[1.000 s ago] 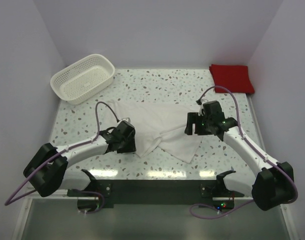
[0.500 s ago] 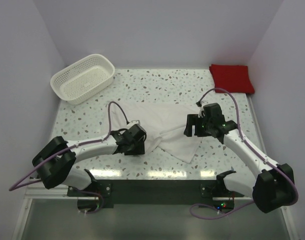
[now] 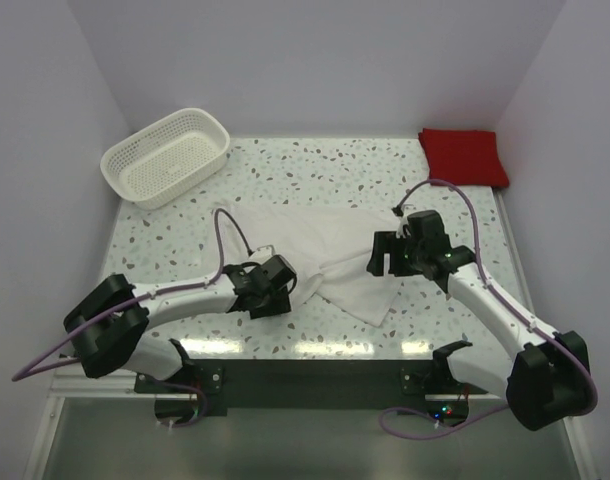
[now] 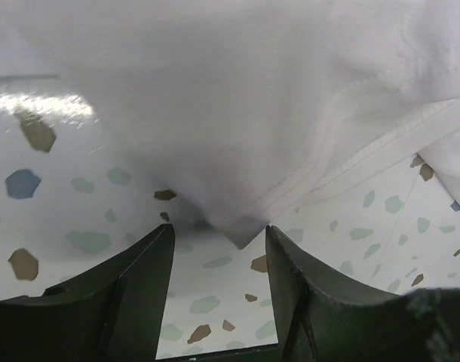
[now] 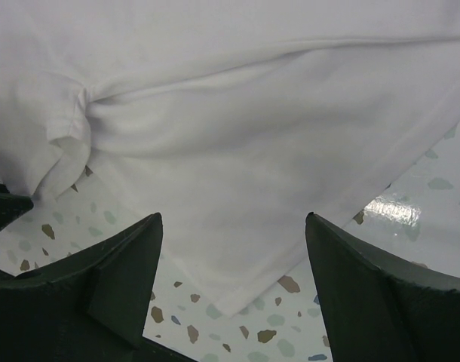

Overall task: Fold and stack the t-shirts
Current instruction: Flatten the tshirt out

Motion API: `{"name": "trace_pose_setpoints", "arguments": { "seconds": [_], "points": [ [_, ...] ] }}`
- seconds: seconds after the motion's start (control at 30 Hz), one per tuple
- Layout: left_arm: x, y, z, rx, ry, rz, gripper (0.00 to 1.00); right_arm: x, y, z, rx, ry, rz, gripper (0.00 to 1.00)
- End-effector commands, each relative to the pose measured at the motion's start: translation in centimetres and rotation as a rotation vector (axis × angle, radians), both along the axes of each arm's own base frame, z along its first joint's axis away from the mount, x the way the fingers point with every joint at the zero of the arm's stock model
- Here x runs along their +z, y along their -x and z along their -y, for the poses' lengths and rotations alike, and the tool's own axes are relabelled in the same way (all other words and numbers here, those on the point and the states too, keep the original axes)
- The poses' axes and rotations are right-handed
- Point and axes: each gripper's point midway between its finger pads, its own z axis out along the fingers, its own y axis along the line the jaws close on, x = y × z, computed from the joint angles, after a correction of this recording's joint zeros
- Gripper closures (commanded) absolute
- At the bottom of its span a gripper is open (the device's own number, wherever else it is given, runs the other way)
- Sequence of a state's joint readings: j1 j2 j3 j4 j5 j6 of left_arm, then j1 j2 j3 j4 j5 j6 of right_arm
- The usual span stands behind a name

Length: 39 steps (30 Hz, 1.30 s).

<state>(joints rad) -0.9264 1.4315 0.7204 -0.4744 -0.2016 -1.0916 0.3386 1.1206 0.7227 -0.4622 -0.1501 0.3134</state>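
Progress: we judge it early | red t-shirt (image 3: 463, 155) lies folded at tabletop's (image 3: 315, 165) far right corner | white t-shirt (image 3: 330, 250) rumpled mid-tabletop, neither folded nor stacked | our left gripper (image 4: 217, 230) apart at its corner | our right gripper (image 5: 231, 222) wide apart over its hem, holding nothing

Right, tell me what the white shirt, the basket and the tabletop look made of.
White shirt: soft matte knit cloth, creased, with stitched hem. Basket: probably moulded plastic, stiff white lattice. Tabletop: speckled terrazzo look, glossy glare; stone or laminate, cannot tell.
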Motion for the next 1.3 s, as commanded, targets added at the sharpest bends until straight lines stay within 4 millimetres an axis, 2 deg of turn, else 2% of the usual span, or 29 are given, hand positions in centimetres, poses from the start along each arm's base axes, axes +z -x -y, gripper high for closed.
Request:
{"name": "trace_pose_setpoints", "arguments": {
  "seconds": [0.0,0.1,0.2,0.23,0.37,0.63,0.83,1.27],
  "points": [
    [0.2,1.2,-3.0,0.152,-0.050,-0.016,0.43,0.9,-0.5,-0.5,0.019,-0.031,0.058,0.20],
    [0.9,0.7,-3.1,0.238,-0.009,0.013,0.43,0.9,-0.5,-0.8,0.027,-0.041,0.066,0.20],
    [1.7,-0.3,-2.1,0.294,0.036,0.034,0.47,1.0,-0.4,-1.2,0.043,-0.060,0.066,0.20],
    [1.6,-0.7,-1.6,0.341,0.041,0.024,0.51,1.0,-0.3,-1.3,0.051,-0.071,0.065,0.20],
    [1.6,-1.1,-0.8,0.366,0.047,0.016,0.52,1.2,-0.3,-1.5,0.062,-0.078,0.075,0.20],
    [0.2,-0.6,-0.7,0.427,-0.014,-0.027,0.53,1.2,0.0,-1.8,0.084,-0.093,0.083,0.19],
    [-0.2,-0.3,-0.8,0.445,-0.052,-0.035,0.57,1.5,-0.2,-1.8,0.083,-0.100,0.100,0.19],
    [-1.1,0.0,-0.9,0.451,-0.102,-0.057,0.73,1.1,0.0,-1.9,0.090,-0.104,0.092,0.19]
  ]
}}
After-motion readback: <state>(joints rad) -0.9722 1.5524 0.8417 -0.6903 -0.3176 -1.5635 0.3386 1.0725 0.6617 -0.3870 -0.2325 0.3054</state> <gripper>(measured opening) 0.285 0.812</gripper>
